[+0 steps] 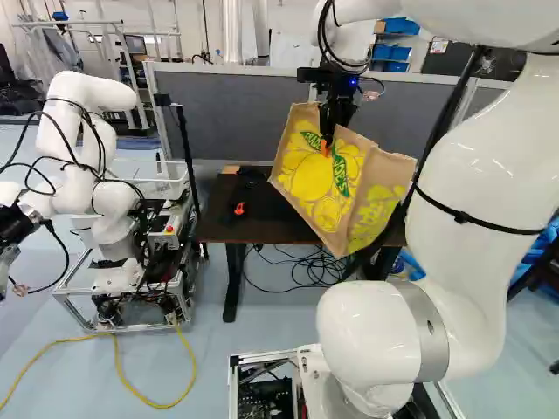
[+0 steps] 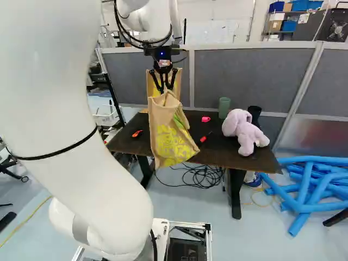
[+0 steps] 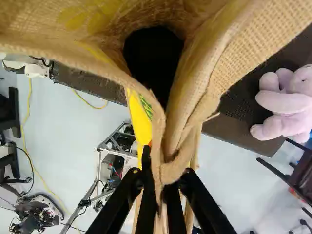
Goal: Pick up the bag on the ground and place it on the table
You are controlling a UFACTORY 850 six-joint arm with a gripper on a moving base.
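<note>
In the right base view, the gripper [image 2: 165, 88] was holding the bag [image 2: 173, 133] by its upper part. The bag was hanging upright before the table [image 2: 244, 158], covering a part of its top; if it touched the table, I could not tell. On the table there were a lilac plush toy [image 2: 244, 130], a green cup [image 2: 224, 107] and, behind the toy, a black cup [image 2: 254, 112].

In the left base view, the bag was hanging tilted, its yellow print visible. Another robot [image 1: 92, 157] stood at the left.

In the wrist view, the two fingers were pinching the bag's cloth between them. Its dark opening was ahead of the fingers, and the toy lay to one side of the bag.
</note>
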